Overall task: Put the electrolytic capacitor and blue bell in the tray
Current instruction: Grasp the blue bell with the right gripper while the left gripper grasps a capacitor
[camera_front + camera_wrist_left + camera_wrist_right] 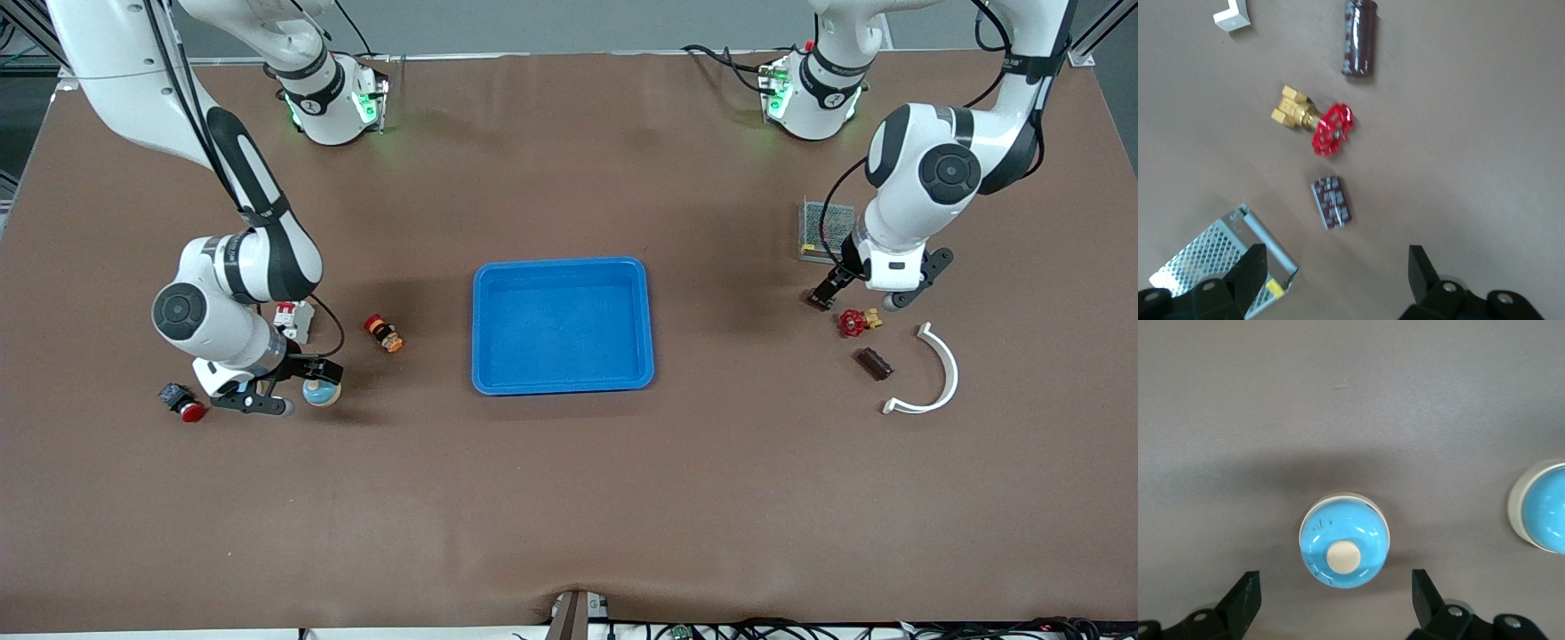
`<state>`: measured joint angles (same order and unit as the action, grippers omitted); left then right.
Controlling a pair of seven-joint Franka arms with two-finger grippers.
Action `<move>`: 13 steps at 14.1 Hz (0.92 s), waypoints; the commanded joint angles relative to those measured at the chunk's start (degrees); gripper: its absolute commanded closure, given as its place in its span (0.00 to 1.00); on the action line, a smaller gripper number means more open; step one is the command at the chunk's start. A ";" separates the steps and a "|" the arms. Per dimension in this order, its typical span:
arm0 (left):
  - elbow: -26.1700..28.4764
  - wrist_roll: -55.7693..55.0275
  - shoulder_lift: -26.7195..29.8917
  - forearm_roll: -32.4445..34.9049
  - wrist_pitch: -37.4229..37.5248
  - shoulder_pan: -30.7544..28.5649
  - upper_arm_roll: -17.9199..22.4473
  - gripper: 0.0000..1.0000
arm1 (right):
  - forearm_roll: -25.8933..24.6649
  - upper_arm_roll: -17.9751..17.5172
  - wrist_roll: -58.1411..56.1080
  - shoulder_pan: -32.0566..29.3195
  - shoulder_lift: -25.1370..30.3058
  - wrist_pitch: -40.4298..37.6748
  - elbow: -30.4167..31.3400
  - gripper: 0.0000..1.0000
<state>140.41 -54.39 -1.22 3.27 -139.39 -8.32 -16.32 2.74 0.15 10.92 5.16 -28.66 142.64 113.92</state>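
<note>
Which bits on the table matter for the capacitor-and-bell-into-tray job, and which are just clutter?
Job:
- blue bell
- small dark capacitor
- blue tray

Lying about:
- longer dark cylinder, maybe another capacitor
- red-handled valve
- perforated metal box
- white curved piece
- red push button
- white breaker
- red-and-orange button

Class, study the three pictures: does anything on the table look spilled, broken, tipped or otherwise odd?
Nothing stands out. The tray sits flat and holds nothing; the blue bell stands upright below the open right gripper; two capacitors lie flat near the open left gripper.
</note>
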 commanded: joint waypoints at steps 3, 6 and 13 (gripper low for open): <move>1.79 -1.33 -4.49 0.86 -8.34 -4.51 -0.29 0.15 | 0.60 0.20 0.50 0.20 -1.40 2.46 0.07 0.00; 3.02 -4.22 -5.98 0.86 -11.87 -4.25 -0.38 0.17 | 0.60 0.20 0.41 0.02 -2.19 3.16 -0.19 0.00; 3.11 -7.13 -11.08 0.95 -15.82 -3.90 -0.55 0.31 | 0.60 0.20 0.50 -0.59 -5.79 6.24 -1.42 0.00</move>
<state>143.19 -59.69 -10.41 3.27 -152.51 -12.17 -16.59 2.77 0.59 10.94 5.02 -32.91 147.94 113.67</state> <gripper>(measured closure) 0.282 0.000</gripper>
